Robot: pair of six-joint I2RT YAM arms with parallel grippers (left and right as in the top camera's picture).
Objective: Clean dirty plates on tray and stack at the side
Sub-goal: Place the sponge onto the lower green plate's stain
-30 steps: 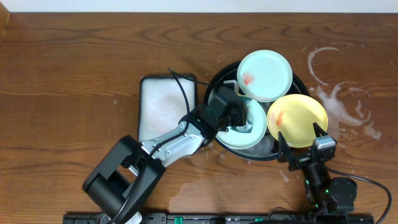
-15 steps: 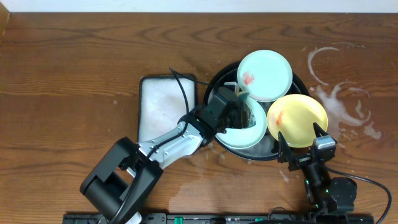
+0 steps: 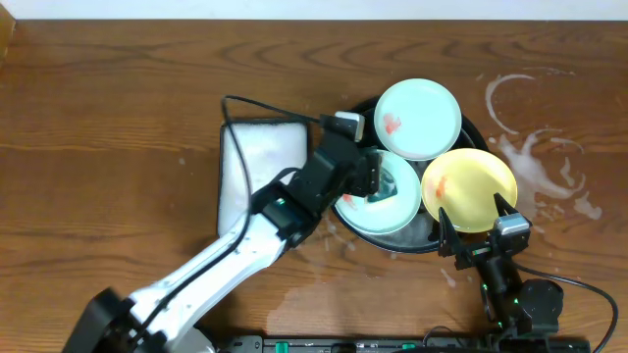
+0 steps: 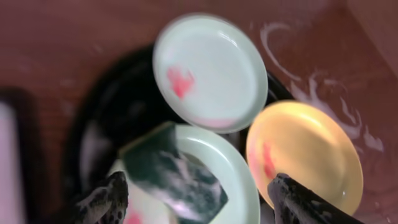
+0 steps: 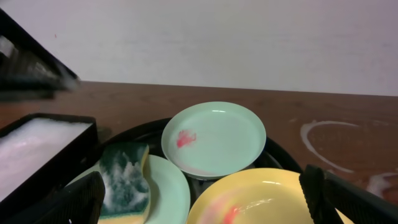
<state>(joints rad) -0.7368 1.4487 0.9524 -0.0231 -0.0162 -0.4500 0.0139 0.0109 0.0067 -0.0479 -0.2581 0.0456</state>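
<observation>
Sponge (image 4: 173,169) lies just under our left gripper (image 4: 198,194), jaws spread, on the green plate (image 4: 239,180), so we reckon that arm nearer than the right gripper (image 5: 202,186), also spread.

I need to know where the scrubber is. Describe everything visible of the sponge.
The sponge is a rectangular pad, dark green scouring face up, a yellow foam layer showing along one edge. White suds streak it, so it looks wet. It lies on the near mint-green plate in the black tray. The left gripper hangs open over it, fingers seemingly clear of it.
</observation>
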